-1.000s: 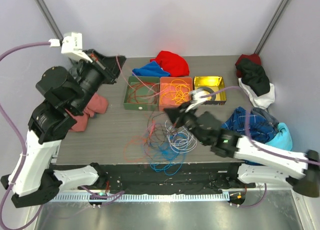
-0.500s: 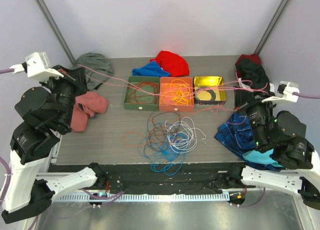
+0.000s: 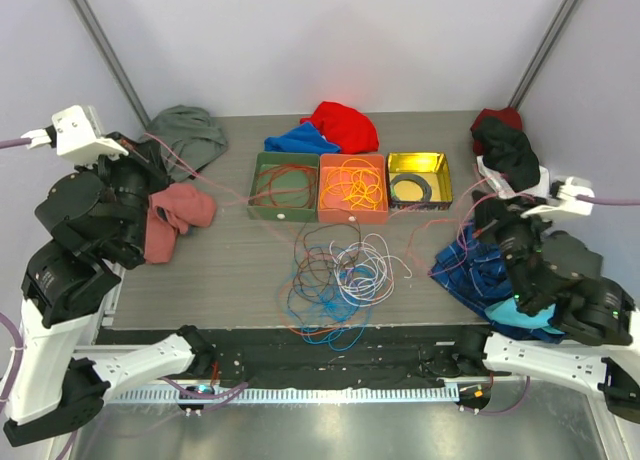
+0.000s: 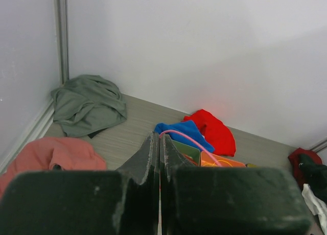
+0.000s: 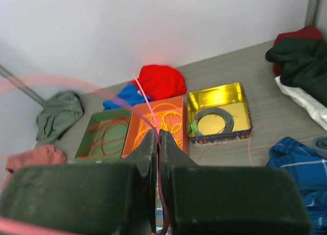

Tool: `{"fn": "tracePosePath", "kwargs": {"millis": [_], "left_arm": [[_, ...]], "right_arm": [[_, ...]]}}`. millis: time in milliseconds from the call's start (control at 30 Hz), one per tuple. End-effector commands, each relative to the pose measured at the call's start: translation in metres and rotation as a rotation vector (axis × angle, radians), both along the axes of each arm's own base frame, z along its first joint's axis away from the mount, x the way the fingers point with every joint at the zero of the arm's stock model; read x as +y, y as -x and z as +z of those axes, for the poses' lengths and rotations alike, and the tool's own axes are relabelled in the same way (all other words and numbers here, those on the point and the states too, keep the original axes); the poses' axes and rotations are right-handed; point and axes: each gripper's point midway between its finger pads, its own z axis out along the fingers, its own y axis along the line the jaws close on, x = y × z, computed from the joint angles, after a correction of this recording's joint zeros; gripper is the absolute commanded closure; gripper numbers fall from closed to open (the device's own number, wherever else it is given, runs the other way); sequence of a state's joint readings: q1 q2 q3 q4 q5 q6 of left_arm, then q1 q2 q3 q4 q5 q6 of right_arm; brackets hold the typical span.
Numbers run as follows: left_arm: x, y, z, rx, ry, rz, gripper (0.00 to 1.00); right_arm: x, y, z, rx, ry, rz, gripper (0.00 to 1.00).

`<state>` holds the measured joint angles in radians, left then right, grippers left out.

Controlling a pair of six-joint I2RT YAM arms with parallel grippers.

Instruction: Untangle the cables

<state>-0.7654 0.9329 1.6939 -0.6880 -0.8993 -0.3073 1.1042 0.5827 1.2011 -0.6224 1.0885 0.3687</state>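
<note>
A tangle of blue, white-grey, dark brown and red cables (image 3: 335, 275) lies on the table in front of three trays. The green tray (image 3: 256, 187) holds a red cable, the orange tray (image 3: 352, 216) holds orange cables. My left gripper (image 3: 150, 148) is raised at the far left, shut on a thin pink cable (image 3: 200, 179). It shows in the left wrist view (image 4: 189, 140) leaving the closed gripper (image 4: 160, 137). My right gripper (image 3: 484, 212) is raised at the right, shut on the same pink cable (image 5: 143, 99) between its fingers (image 5: 156, 134).
A yellow tray (image 3: 440, 170) holds a dark ring coil. Cloths lie around the table: grey-green (image 3: 190, 132), pink (image 3: 175, 215), red (image 3: 345, 122) and blue (image 3: 298, 140) at the back, black and white (image 3: 512, 158), and blue plaid (image 3: 478, 268) under the right arm.
The right arm pulled back from the tangle to the right with the pink cable. The left arm swung back left. The cable was taut over the trays; now it hangs slack.
</note>
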Motion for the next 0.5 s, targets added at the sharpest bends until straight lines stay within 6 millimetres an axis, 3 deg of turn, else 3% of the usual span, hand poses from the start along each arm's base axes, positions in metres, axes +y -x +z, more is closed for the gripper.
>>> {"fn": "tracePosePath", "kwargs": {"millis": [0,200,467], "left_arm": [[-0.007,-0.004,0.001,-0.001,0.006,-0.018,1.0],[-0.012,-0.007,0.008,-0.008,-0.019,-0.034,1.0],[-0.048,-0.035,0.014,-0.004,-0.033,-0.086,1.0]], "right_arm": [[0.057,-0.011,-0.04,0.093,0.095,0.131,0.99],[0.083,-0.021,-0.066,0.139,0.156,0.152,0.99],[0.102,-0.025,-0.097,0.177,0.184,0.183,0.99]]}}
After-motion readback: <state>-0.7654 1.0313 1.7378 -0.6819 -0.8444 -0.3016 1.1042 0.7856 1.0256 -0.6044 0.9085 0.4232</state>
